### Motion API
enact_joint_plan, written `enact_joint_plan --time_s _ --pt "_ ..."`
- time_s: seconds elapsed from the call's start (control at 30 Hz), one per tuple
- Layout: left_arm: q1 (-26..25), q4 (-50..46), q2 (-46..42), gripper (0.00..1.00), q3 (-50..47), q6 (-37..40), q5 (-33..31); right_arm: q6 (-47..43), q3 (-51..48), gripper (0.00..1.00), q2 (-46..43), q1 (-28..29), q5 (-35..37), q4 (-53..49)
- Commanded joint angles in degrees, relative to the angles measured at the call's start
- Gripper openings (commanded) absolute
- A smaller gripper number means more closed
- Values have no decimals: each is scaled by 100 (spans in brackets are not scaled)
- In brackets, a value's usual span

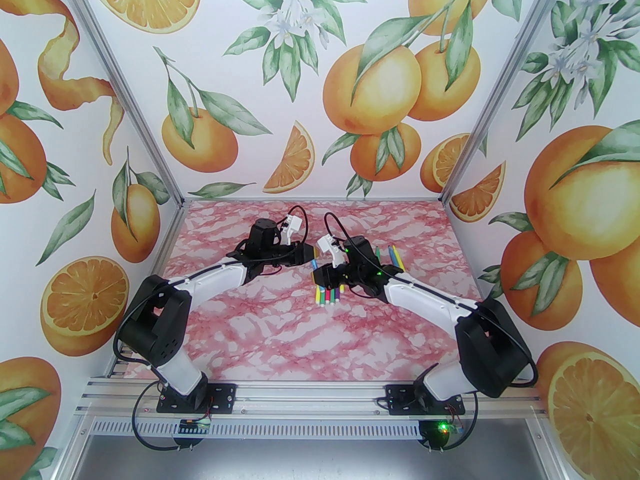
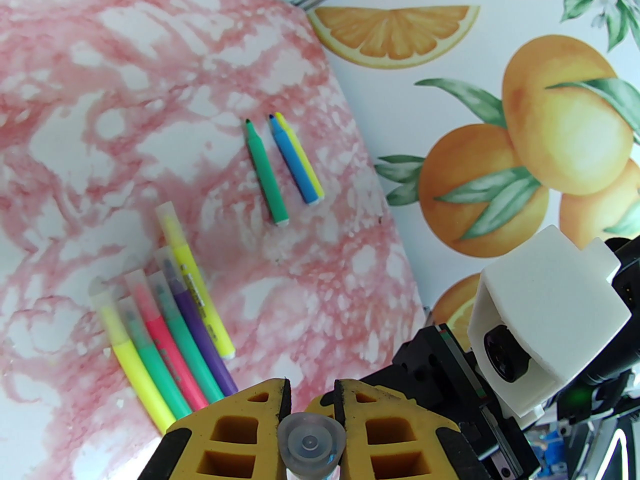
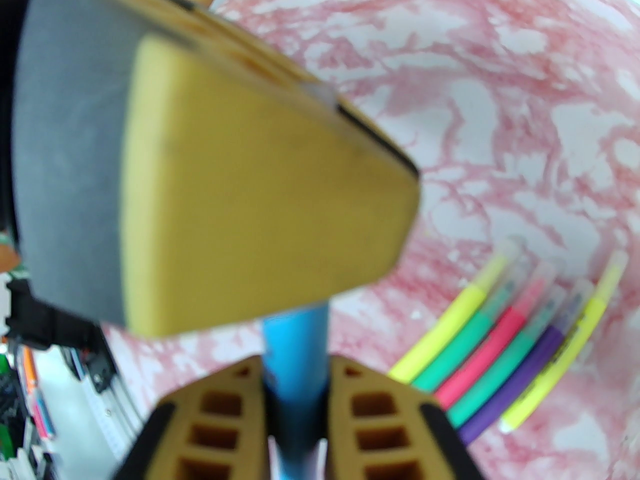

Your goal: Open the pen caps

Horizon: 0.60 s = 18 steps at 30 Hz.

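At the near edge the arm bases stand on a metal rail [image 1: 320,398]. Past it the front half of the pink marbled table [image 1: 310,348] lies bare, leaving wide room between the two arms. Farther in, a row of capped pens [image 2: 165,333] lies side by side and touching: yellow, green, pink, green, purple and a longer yellow, with their pale caps at the far ends. Just over the far end of that row the grippers meet above the middle of the table, close together. The right gripper [image 3: 295,368] is clamped on the barrel of the held blue pen [image 3: 296,340], which runs out from its fingers and passes behind the left gripper [image 2: 310,398]. The left gripper's fingers are pressed onto a translucent pen cap [image 2: 311,442], seen end-on between its pads. Whether that cap is seated on the held blue pen or free of it cannot be told. Beyond the right wrist, three uncapped pens lie on the table with their tips pointing toward the back. The green pen [image 2: 266,173] lies a little apart, while the loose blue pen [image 2: 292,160] and the yellow pen [image 2: 307,170] touch along their length. A strip of bare table separates them from the table's right edge at the right wall [image 2: 500,118]. Behind both grippers the table is open up to the back wall [image 1: 310,118].
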Motion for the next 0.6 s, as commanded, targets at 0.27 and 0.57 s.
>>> enact_joint_plan --time_s 0.27,0.57 --pt "229 24 -204 0 113 -31 -434 -8 -661 5 -453 29 -221 27" --pt "343 252 -205 0 154 -407 -648 102 -1108 0 -598 77 -370 284"
